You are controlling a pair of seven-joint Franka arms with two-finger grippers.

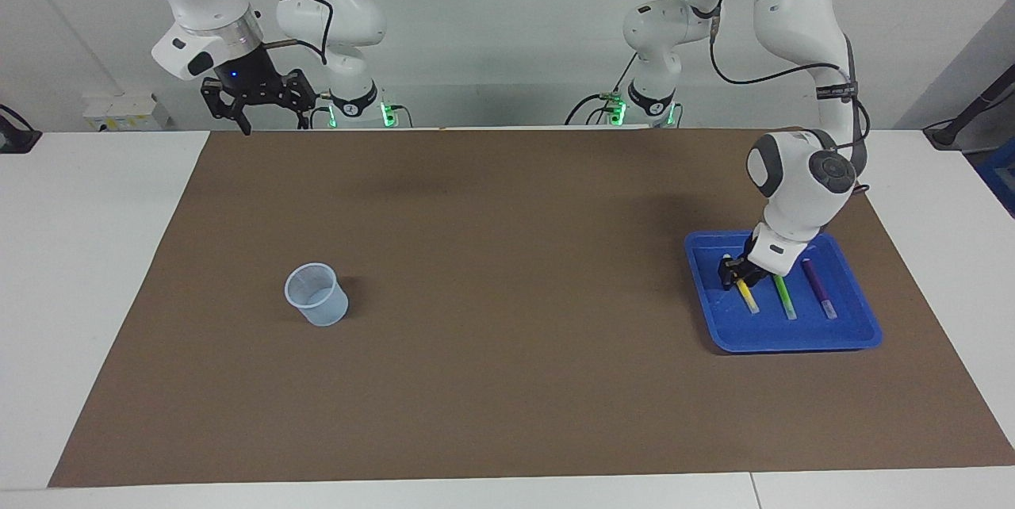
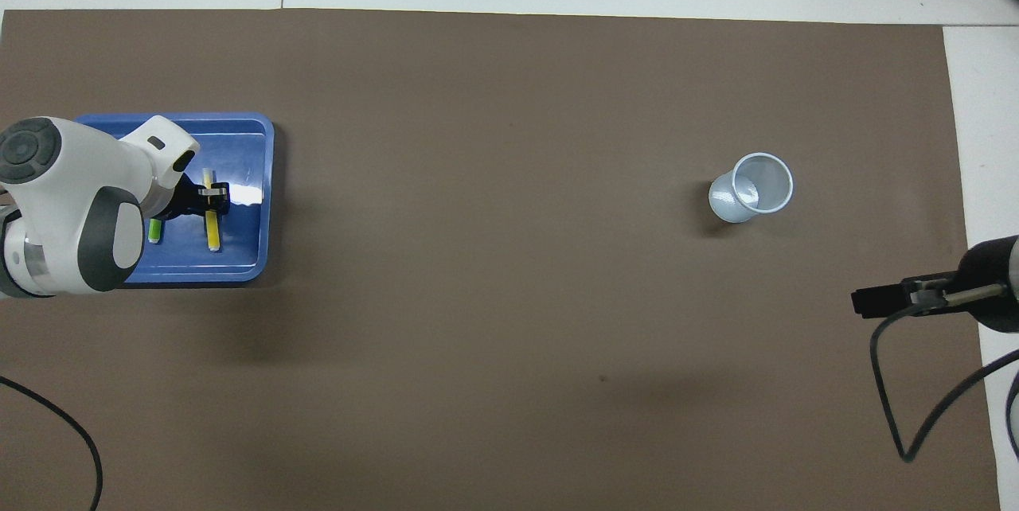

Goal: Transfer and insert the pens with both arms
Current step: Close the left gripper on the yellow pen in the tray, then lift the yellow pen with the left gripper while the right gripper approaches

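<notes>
Waiting high over the brown mat (image 1: pixel 492 319) on the table (image 1: pixel 87 255), the right end effector (image 1: pixel 258 97) hangs at its own arm's end with its fingers spread wide and nothing between them. Farther out from the robots on that same end stands a pale blue cup (image 1: pixel 317 294), upright on the mat with its mouth open upward. Toward the left arm's end sits a blue tray (image 1: pixel 860 334), and the left end effector (image 1: pixel 733 273) is down inside it at the yellow pen (image 1: pixel 747 297), its fingers set either side of the pen; whether they are pressing on it I cannot tell. The yellow pen lies flat in the tray, the bright green pen (image 1: pixel 785 297) just beside it and the purple pen (image 1: pixel 819 288) beside that, nearest the table's end, all three lying roughly parallel
</notes>
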